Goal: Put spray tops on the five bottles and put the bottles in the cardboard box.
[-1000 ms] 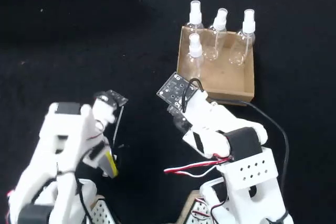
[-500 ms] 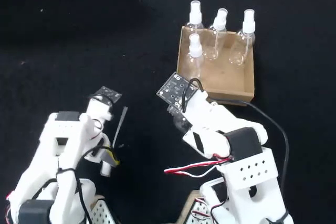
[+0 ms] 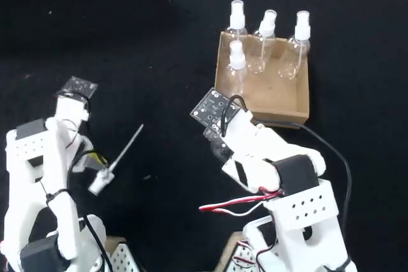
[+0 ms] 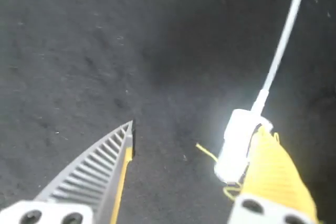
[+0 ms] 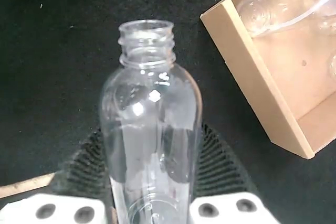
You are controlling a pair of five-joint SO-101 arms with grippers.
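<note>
My right gripper is shut on a clear uncapped bottle, with its black pads on both sides of the body and its open neck pointing away from the wrist. It sits just in front of the cardboard box. Several capped bottles stand in the box. At the table's left, my left gripper has its jaws wide apart. A white spray top with a long tube lies against the yellow finger, and the ridged finger is clear of it. From above, the spray top shows beside the left gripper.
The box's near wall lies close beside the held bottle. Black cloth covers the table between the arms and behind them. A black cable runs from the right arm toward the box.
The left arm swung well to the left. The spray top went with it, and its tube now slants up to the right. The right arm and bottle stayed put.
</note>
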